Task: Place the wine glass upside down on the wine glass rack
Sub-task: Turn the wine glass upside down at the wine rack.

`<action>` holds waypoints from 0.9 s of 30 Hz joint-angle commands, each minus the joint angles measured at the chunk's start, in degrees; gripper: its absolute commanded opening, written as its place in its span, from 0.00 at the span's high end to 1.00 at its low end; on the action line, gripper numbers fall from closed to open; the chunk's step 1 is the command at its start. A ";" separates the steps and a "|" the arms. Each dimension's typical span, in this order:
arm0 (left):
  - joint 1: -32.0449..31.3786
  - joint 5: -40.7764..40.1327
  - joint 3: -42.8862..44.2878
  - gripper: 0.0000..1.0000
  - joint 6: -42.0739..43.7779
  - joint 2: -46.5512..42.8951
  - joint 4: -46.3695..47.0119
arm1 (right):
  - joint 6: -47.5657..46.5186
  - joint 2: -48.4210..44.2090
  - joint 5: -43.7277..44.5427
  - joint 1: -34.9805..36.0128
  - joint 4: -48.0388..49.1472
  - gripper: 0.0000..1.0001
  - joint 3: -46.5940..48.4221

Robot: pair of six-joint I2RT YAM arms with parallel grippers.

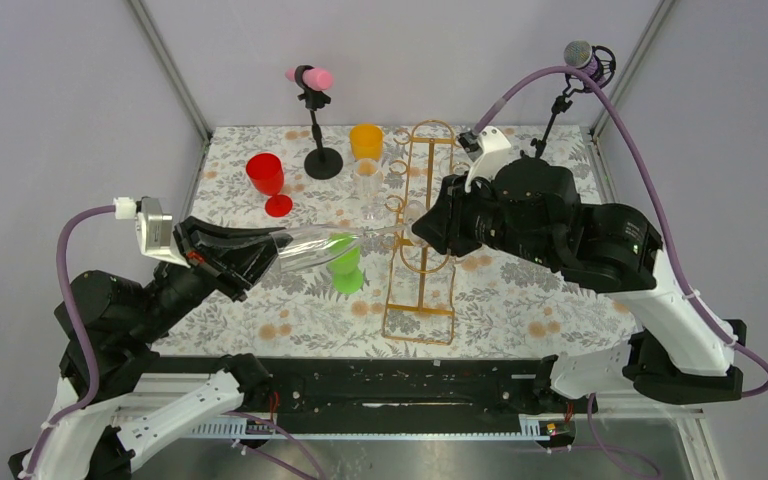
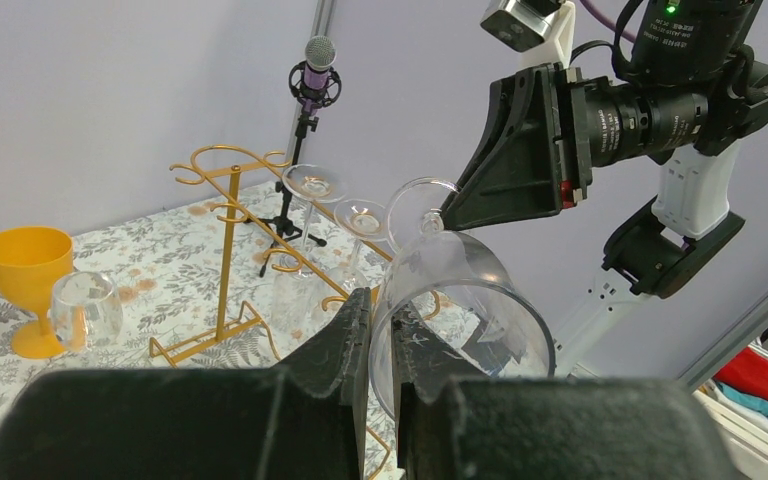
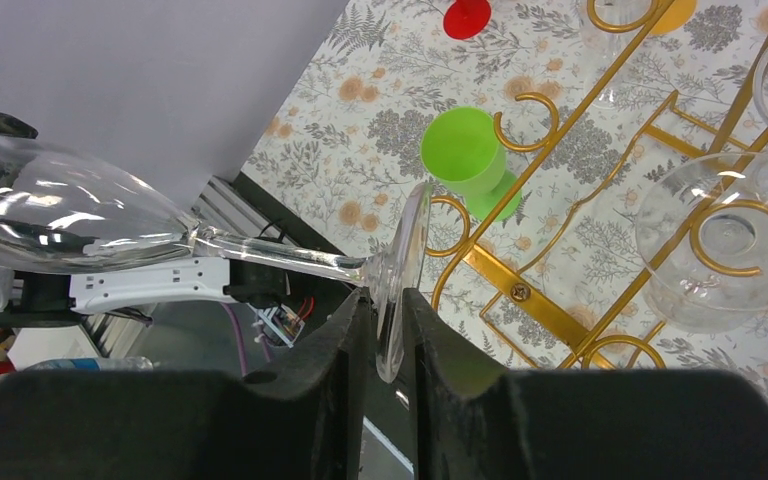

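Left hand has its fingers pressed together on the rim wall of the wine glass, pinching the bowl from its open mouth. That glass lies on its side in the air, held clear of the flowered bench, with its stem pointing toward the right arm and its bowl just above a green cup. Right hand has a finger on each side of the glass's round foot, with only a narrow gap between them; whether they already press the foot I cannot tell. The foot sits just beside the wine glass rack, which stands upright on the bench with another clear glass hanging upside down in one of its hooks. A red cup and an orange cup stand farther back
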 commanded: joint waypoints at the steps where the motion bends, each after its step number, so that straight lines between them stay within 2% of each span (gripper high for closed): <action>1: 0.21 0.94 1.21 1.00 -0.56 0.35 4.35 | -0.15 -2.03 0.35 0.60 3.77 0.78 -1.11; 5: 0.21 1.25 0.86 0.99 -0.39 0.20 3.77 | -1.10 -2.82 -0.07 0.64 5.55 0.86 -2.08; 9: 0.26 1.00 0.49 0.84 -0.38 -0.41 3.10 | -1.80 -5.65 1.57 0.60 8.71 1.00 -4.62; 16: 0.22 -0.28 0.56 0.50 -0.21 -1.49 1.97 | 0.11 -11.22 5.29 0.60 16.01 1.00 -9.33; 21: 0.22 -2.67 1.80 0.43 0.46 -2.81 -0.96 | -4.12 -14.23 11.21 0.64 16.55 1.00 -10.43; 25: 0.21 -4.08 4.35 0.39 1.65 -3.92 -4.57 | -13.86 -16.78 14.60 0.60 17.75 1.00 -12.13; 27: 0.21 -4.11 6.10 0.39 3.21 -4.01 -6.28 | -20.26 -17.48 13.40 0.60 18.83 1.00 -12.62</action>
